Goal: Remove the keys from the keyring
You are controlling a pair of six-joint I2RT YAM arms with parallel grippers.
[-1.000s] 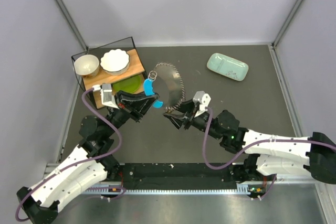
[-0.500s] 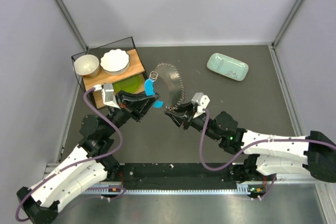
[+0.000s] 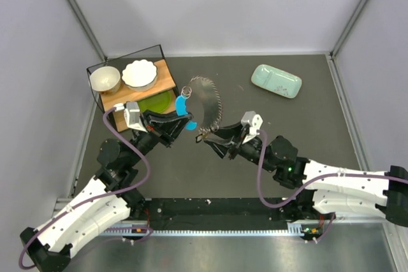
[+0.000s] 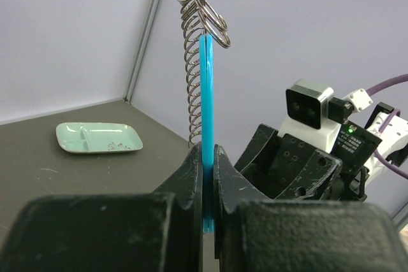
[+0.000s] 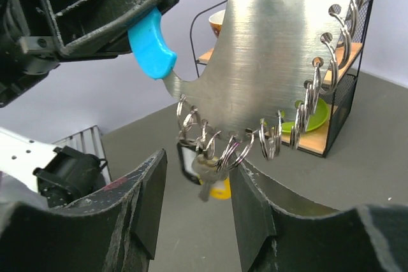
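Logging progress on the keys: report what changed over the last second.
The right tool swung its wrist rightward, keeping its tips under the low end of the silvery half-round metal keyring plate, which now looks more edge-on from above. Nothing was gripped or released. The left tool still clamps the bright blue plastic handle; the small metal keys hang between the right tool's open jaws.

No text, number, brand or sign can be read in any of the views. A small yellow and black tag (image 5: 218,189) hangs just behind the keys (image 5: 205,171), but whatever is printed on it is too blurred to read.
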